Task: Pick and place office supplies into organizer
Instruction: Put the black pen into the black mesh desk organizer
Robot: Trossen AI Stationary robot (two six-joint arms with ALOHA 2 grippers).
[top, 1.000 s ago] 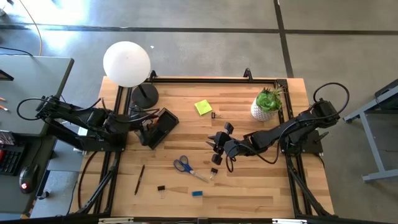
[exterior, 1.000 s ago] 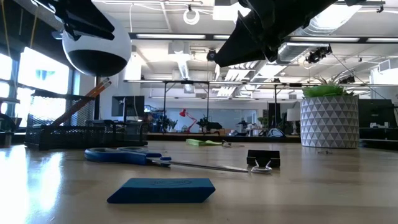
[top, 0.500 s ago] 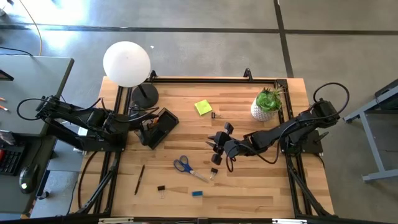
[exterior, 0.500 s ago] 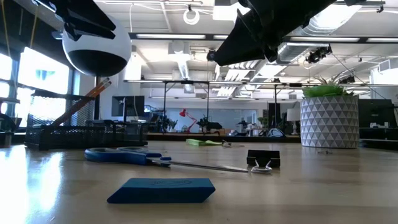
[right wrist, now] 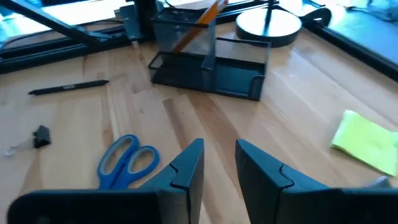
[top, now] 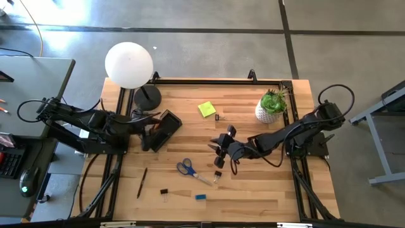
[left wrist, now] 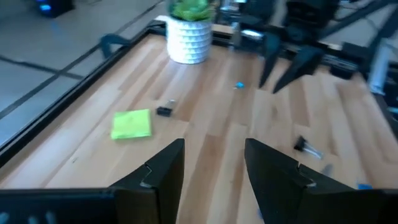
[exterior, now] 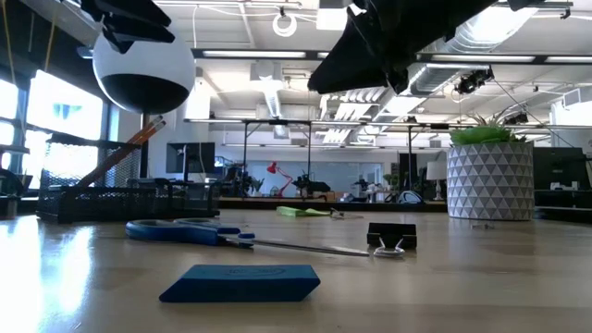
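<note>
1. The organizer [top: 161, 130] is found at about nine o'clock on the table [top: 253, 190], right beside the left pincer [top: 147, 134]; orange pencils [right wrist: 200, 22] are already seen standing in its mesh cup, so a small part of the job is judged done.
2. The left pincer is seen with its jaws apart and nothing between them, waiting just beside the organizer.
3. The right pincer [top: 221, 149] is held above the middle of the table, jaws narrowly apart and empty.
4. Plenty is left out: the blue-handled scissors [top: 188, 170] at six o'clock, a dark pen [top: 142, 182] and a binder clip [top: 164, 191] toward seven, the small blue eraser [top: 200, 197] at six near the edge.
5. The yellow sticky-note pad [top: 206, 109] lies at twelve o'clock, untouched; another binder clip [exterior: 391, 237] rests near the scissors' tips.
6. Most of the picking is judged still to come.
</note>
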